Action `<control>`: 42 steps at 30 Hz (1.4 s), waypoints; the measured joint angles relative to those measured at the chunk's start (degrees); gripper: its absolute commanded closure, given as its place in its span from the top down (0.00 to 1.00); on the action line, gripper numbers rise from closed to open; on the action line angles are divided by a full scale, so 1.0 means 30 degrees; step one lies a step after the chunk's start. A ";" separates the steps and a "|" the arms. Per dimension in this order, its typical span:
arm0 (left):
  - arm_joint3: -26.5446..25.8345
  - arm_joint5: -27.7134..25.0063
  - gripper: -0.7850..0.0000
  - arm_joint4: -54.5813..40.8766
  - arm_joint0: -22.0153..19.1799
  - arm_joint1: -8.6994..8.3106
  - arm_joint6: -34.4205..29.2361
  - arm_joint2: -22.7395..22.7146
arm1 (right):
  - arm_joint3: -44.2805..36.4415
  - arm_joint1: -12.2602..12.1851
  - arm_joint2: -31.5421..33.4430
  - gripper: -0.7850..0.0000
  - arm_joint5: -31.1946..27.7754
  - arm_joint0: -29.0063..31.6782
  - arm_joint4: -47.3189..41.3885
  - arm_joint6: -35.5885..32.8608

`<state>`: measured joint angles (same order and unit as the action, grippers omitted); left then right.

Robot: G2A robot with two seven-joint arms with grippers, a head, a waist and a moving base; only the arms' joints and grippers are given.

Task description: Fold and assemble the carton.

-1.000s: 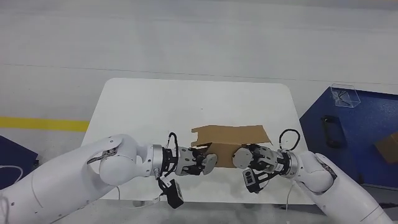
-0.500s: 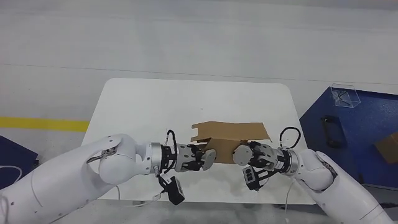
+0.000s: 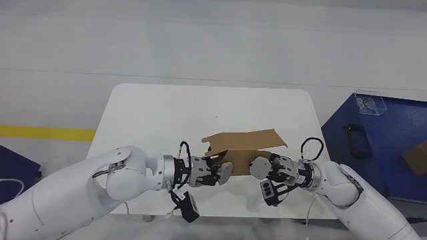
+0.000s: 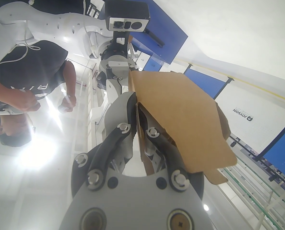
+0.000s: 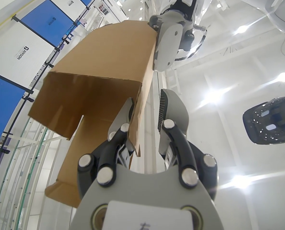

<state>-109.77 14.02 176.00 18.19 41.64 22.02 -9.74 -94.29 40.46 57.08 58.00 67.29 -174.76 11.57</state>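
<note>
Carton (image 3: 243, 143) sits over the near half of the table (image 3: 167, 113), right of centre and close to the near edge. It is held clear of the tabletop.

Left gripper (image 3: 225, 171) is at the left end of the carton's near wall, with the wall's edge between its fingers. Right gripper (image 3: 257, 167) is at the right end of that wall, which stands between its fingers, one finger against it and the other just apart.

The grippers face each other with the carton between them. The carton's wide panel lies on top, tilted, reaching toward the table's far side.

Cabinet (image 3: 373, 153) stands right of the table, right up against its edge, with a small box (image 3: 369, 101) on its far corner.
</note>
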 measured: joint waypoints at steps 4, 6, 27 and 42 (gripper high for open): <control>-0.0157 -0.0052 0.00 0.0000 0.0028 0.0023 0.0139 0.0000 | -0.0004 0.0113 -0.0022 0.00 0.0000 0.0088 0.0277 -0.0035; -0.0238 -0.0097 0.00 0.0000 0.0047 0.0040 0.0204 0.0000 | 0.0020 0.0156 0.0006 0.00 0.0000 0.0133 0.0361 -0.0021; -0.1396 -0.2646 1.00 0.0000 -0.0877 -0.1109 -0.2683 -0.0091 | 0.0905 0.0416 0.3213 0.00 -0.0798 0.1091 0.5345 -0.4186; 0.0585 0.1241 1.00 -0.6380 0.0682 -0.0981 -0.2395 -0.1358 | -0.1662 0.0580 0.6699 0.00 -0.9777 0.2888 1.9790 -1.0750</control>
<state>-108.01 17.74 156.86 20.24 38.69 14.84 -13.81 -99.28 42.20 77.17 28.67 75.96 -115.38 -20.68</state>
